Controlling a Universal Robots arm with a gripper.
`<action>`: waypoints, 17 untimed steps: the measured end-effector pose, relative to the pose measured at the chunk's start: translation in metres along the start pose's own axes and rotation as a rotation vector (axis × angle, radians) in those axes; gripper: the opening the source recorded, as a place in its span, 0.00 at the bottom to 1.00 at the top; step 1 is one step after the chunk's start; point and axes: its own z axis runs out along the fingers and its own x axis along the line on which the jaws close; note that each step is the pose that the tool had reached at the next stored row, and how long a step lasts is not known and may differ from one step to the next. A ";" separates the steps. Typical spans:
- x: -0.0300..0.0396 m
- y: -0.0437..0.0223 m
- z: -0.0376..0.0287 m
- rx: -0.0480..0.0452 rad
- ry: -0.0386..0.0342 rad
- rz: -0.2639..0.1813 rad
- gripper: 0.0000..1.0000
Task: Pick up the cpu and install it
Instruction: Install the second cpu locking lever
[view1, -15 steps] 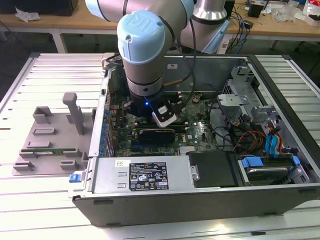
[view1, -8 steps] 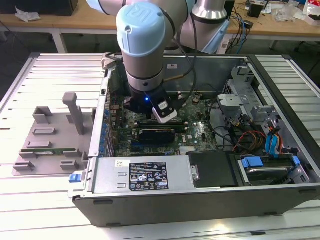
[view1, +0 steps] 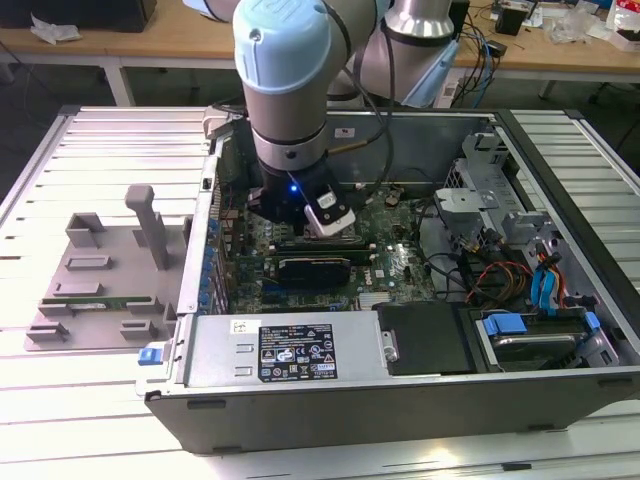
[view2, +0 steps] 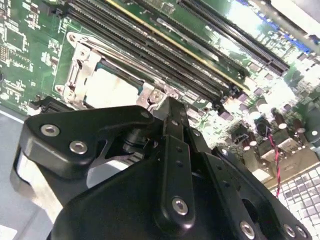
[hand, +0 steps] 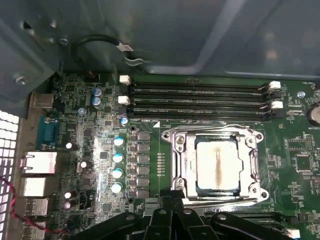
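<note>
Memory slots (hand: 200, 100) crowd the socket frame (hand: 216, 167); above lies open.

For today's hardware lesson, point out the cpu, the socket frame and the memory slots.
cpu (hand: 217, 165): first wrist view, middle of its silver top plate.
socket frame (hand: 176, 165): first wrist view, a side bar of the metal frame.
memory slots (hand: 197, 100): first wrist view, middle of the black slot rows.

The cpu (hand: 217, 165) is seated in the socket frame (hand: 179, 165) on the motherboard (hand: 90, 145) — memory slots (hand: 200, 100) are located beside it, inside the computer case (view1: 560, 390).
</note>
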 end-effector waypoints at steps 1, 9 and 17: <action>-0.0058 0.0006 0.0008 0.0002 -0.0001 0.002 0.11; -0.0378 0.0148 0.0064 0.0234 -0.0018 0.011 0.11; -0.0395 0.0302 -0.0078 0.0636 -0.0019 0.010 0.11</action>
